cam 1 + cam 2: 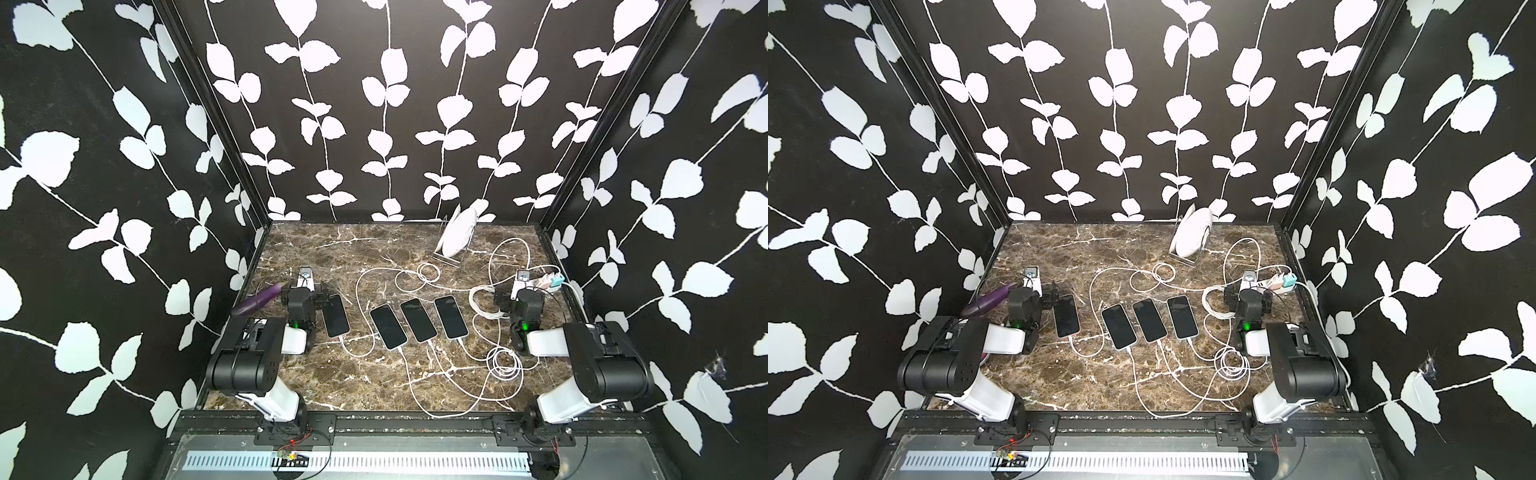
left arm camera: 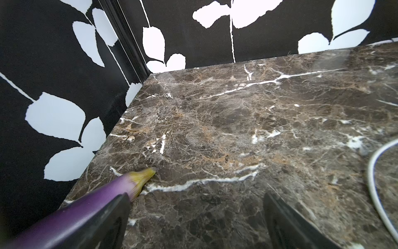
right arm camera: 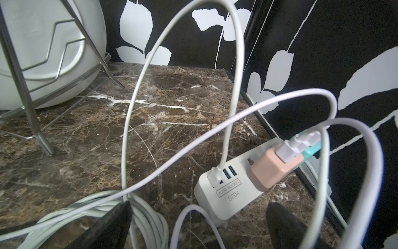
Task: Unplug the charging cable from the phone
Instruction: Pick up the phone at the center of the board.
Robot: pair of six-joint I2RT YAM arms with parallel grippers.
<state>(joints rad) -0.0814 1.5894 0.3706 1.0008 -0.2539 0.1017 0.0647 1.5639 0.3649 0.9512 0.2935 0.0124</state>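
Both the left tool (image 2: 197, 220) and right tool (image 3: 198, 226) stand spread and empty, apparently parked clear of the four cabled phones (image 1: 415, 322) on the counter (image 1: 374, 249).

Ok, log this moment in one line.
left gripper open, empty | right gripper open, empty | four phones plugged in | eggplant beside left gripper

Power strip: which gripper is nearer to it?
Right. The right gripper sits open just before the power strip; the left gripper is across the table, beside the eggplant.
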